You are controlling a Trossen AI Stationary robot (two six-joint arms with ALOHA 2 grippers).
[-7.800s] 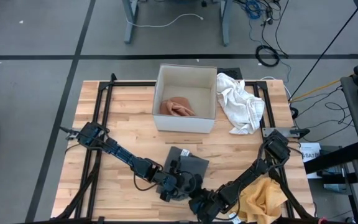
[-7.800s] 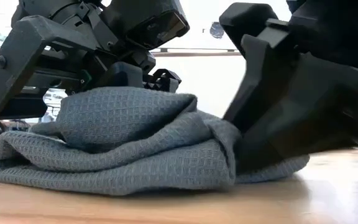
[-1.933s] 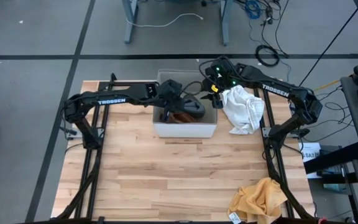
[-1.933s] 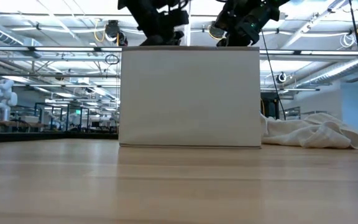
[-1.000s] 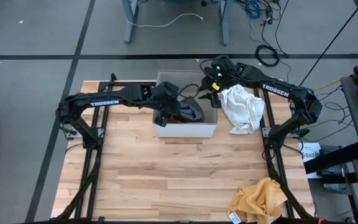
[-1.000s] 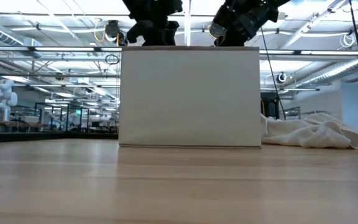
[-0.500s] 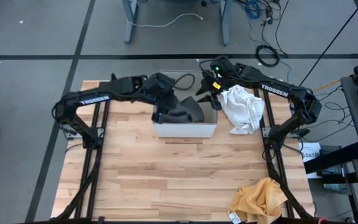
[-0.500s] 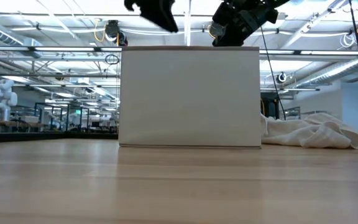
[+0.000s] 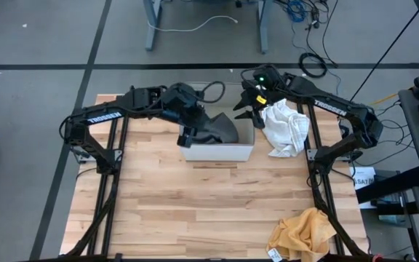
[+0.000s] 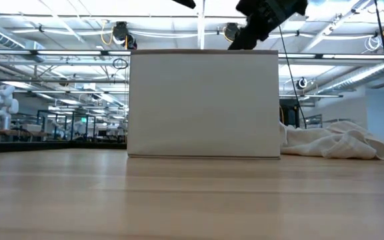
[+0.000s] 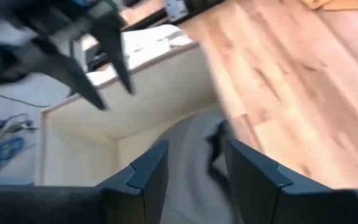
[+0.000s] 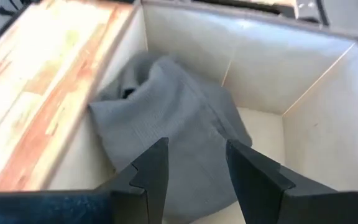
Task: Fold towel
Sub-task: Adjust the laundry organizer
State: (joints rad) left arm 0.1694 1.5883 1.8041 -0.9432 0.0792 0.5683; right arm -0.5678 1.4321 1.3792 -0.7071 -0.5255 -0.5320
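Note:
The grey towel (image 9: pixel 220 131) lies heaped inside the white box (image 9: pixel 217 151) at the table's far middle. It leans against one box wall (image 12: pixel 120 68) and rests on the floor of the box. My left gripper (image 9: pixel 193 125) hangs open above the box's left side, with the towel (image 11: pixel 194 140) below its fingers. My right gripper (image 9: pixel 248 108) hangs open over the box's far right corner, above the towel (image 12: pixel 166 118). It also shows in the left wrist view (image 11: pixel 92 68). In the low view, the box (image 10: pixel 203 103) and my right gripper (image 10: pixel 259 23) show.
A crumpled white cloth (image 9: pixel 286 127) lies right of the box, also seen in the low view (image 10: pixel 332 143). A yellow cloth (image 9: pixel 308 229) lies at the near right corner. Bare wood (image 9: pixel 195 204) stretches across the near half of the table.
My left gripper has risen from the table's near middle and moved forward over the box, tipping as it went. My right gripper has risen a little above the box rim. The grey towel has moved from the table into the box.

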